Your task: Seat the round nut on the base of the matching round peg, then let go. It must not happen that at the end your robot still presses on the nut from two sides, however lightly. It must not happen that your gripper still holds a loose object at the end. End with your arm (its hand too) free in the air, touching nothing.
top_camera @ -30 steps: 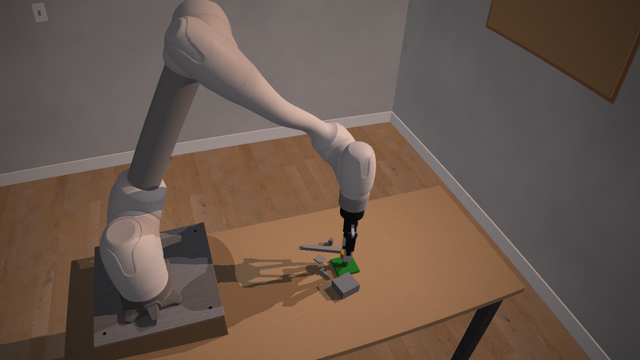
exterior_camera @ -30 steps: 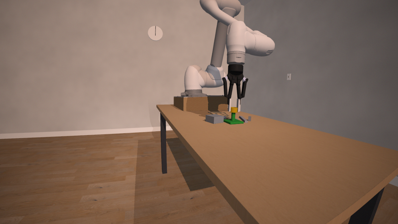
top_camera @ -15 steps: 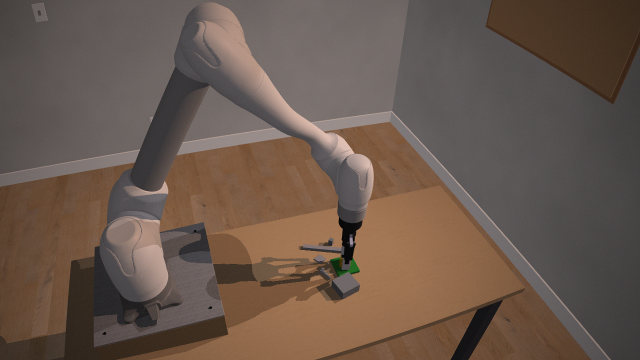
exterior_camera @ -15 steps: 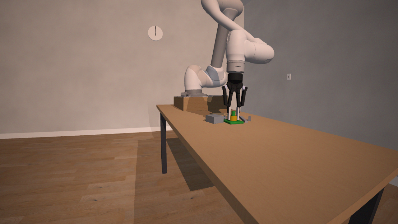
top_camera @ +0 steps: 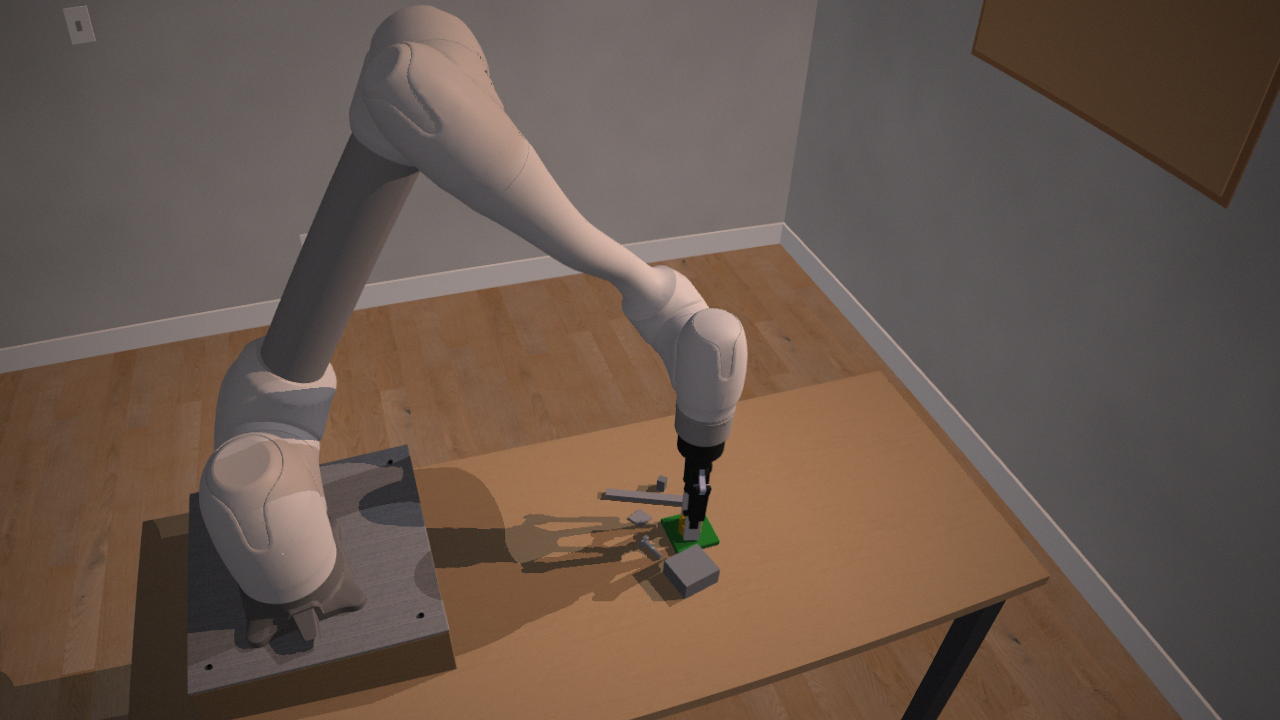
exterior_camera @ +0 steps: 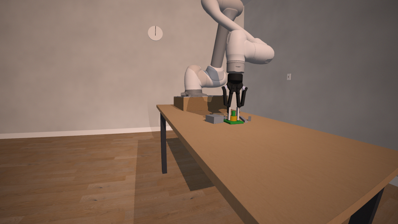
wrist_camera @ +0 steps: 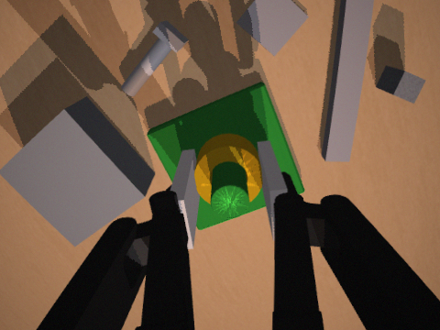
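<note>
The yellow round nut [wrist_camera: 227,172] is threaded over the green round peg [wrist_camera: 230,197] and sits low on it, at or just above the green square base [wrist_camera: 220,128]. In the exterior view the nut [exterior_camera: 233,118] rests on the base [exterior_camera: 233,122] with the peg top [exterior_camera: 233,113] sticking out above it. My gripper [wrist_camera: 228,165] points straight down and is shut on the nut, one grey finger pad on each side. It also shows in the top view [top_camera: 691,528] and the exterior view [exterior_camera: 233,112].
A grey block [wrist_camera: 73,174] lies left of the base, below it in the top view [top_camera: 691,571]. A grey bolt [wrist_camera: 149,61], a small grey square plate [wrist_camera: 273,16], a long grey bar [wrist_camera: 350,49] and a small grey cube [wrist_camera: 400,82] lie beyond and to the right.
</note>
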Available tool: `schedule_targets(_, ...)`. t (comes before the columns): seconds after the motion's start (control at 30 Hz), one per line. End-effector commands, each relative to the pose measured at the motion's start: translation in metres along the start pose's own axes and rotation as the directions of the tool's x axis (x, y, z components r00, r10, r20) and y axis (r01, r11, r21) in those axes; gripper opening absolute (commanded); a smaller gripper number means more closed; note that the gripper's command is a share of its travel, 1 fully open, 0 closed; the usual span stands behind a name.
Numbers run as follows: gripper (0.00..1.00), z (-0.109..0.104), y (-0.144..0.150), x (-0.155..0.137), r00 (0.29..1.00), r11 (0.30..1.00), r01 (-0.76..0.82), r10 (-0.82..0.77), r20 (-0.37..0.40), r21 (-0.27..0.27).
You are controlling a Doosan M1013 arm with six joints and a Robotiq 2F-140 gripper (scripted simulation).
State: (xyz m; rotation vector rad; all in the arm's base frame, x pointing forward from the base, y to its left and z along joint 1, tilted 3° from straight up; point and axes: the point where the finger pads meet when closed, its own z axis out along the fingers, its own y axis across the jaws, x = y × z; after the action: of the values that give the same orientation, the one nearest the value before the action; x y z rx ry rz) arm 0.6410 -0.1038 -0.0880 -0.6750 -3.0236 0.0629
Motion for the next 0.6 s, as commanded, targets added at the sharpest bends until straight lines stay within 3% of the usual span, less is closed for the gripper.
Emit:
schedule_targets(0.0,0.0,0.0,0.0,0.0004,1.0,1.0,0.0,0.0,-0.001,0.0)
schedule_targets(0.23,0.0,0.0,0.0,0.0004,1.0,1.0,0.0,0.0,-0.001,0.0)
schedule_targets(0.27,1.0,0.0,0.0,0.0004,1.0,1.0,0.0,0.0,-0.001,0.0)
schedule_targets(0.57,1.0,0.0,0.0,0.0004,1.0,1.0,0.0,0.0,-0.001,0.0)
